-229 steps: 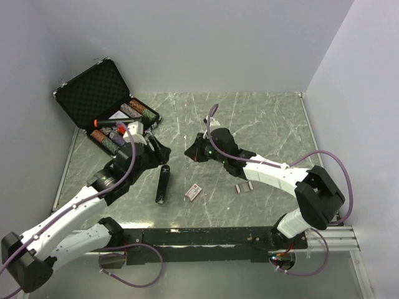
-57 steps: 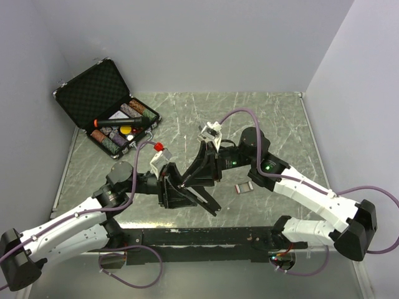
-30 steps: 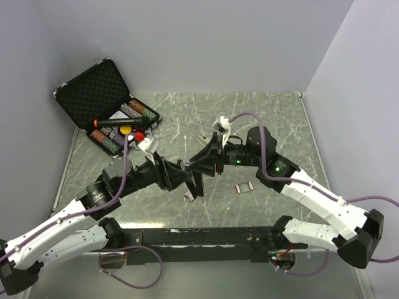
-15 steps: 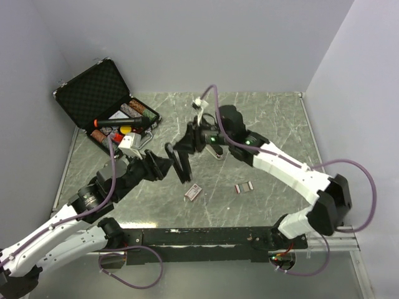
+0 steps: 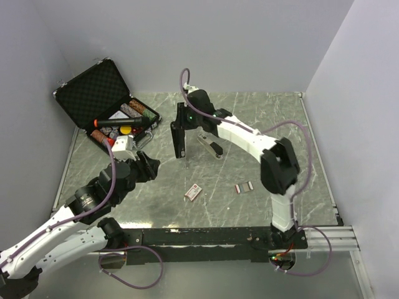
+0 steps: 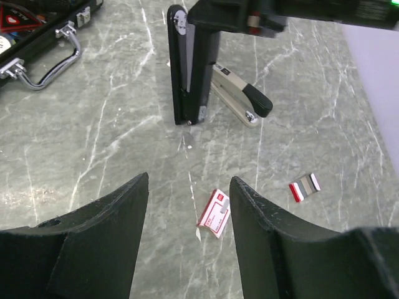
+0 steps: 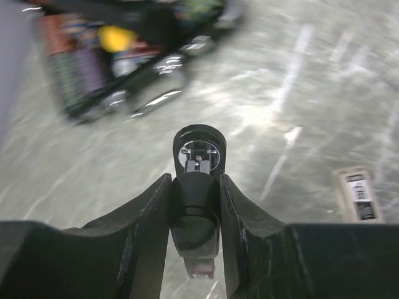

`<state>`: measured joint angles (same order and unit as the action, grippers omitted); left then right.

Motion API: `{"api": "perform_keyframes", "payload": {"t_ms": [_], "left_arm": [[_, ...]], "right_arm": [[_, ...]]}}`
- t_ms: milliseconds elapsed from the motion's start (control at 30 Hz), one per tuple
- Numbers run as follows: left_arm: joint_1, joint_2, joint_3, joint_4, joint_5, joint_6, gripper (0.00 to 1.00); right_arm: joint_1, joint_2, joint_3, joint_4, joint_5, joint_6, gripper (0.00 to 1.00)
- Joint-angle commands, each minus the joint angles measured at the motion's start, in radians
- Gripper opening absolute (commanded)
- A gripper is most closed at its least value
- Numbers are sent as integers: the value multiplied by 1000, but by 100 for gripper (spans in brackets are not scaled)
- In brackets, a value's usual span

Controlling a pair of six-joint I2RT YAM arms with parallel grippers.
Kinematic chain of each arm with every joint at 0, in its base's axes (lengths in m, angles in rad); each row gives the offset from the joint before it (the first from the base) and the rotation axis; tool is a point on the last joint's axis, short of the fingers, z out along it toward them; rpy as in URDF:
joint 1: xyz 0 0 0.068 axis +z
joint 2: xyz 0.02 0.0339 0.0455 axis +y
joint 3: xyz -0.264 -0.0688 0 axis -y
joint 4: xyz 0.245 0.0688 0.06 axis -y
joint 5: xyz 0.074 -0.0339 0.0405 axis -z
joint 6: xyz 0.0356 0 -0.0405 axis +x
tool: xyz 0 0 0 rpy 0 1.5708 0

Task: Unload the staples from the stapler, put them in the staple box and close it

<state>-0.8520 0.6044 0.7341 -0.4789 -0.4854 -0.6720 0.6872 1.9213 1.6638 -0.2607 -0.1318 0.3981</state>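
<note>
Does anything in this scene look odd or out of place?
The black stapler is held upright on end by the right gripper, while the grey stapler beside it lies flat.

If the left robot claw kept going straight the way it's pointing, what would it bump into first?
Most likely the black stapler, held upright by the right gripper, dead ahead between the left gripper's open fingers. Depth is unclear: angled lower, it would touch the table first.
</note>
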Motion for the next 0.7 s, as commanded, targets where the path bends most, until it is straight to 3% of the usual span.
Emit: {"api": "perform_keyframes", "payload": {"t_ms": [0,333,667], "left_arm": [[-1,-3,28,3,-38,20,59],[-2,23,25,13,-30,48,60],[-2,34,22,16,-21,51,60]], "right_arm": [[-20,128,244,-118,170,94,0],[-32,445,631,-344,294,171,0],[-57,502,591,-344,258,219,0]]}}
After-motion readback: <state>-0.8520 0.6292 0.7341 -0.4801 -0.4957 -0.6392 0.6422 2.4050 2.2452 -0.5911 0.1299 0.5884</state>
